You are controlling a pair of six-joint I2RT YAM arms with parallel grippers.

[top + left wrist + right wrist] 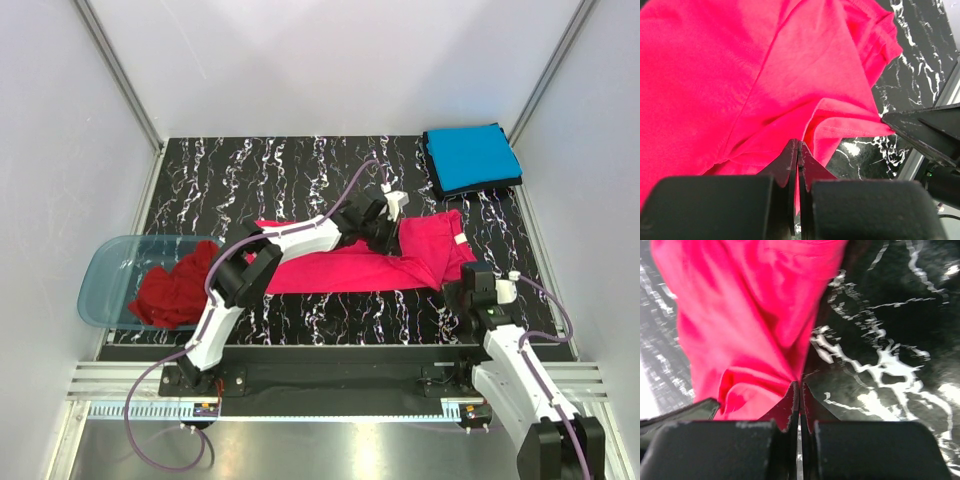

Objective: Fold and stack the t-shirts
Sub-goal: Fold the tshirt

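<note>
The bright pink-red t-shirt [340, 268] lies stretched across the middle of the table. My left gripper [385, 235] is shut on a fold of it near its right end, and cloth shows between the fingers in the left wrist view [799, 145]. My right gripper [462, 290] is shut on the shirt's near right corner [800, 384]. The bright blue t-shirt [470, 158] lies folded at the back right on a dark shirt, of which only an edge [500, 187] shows. The darker red t-shirt [175, 290] is bunched in the tub.
A translucent blue-grey tub [105, 270] hangs over the table's left edge. White walls and metal rails enclose the black marbled table [250, 180]. The right gripper's finger [925, 130] shows close beside the left gripper.
</note>
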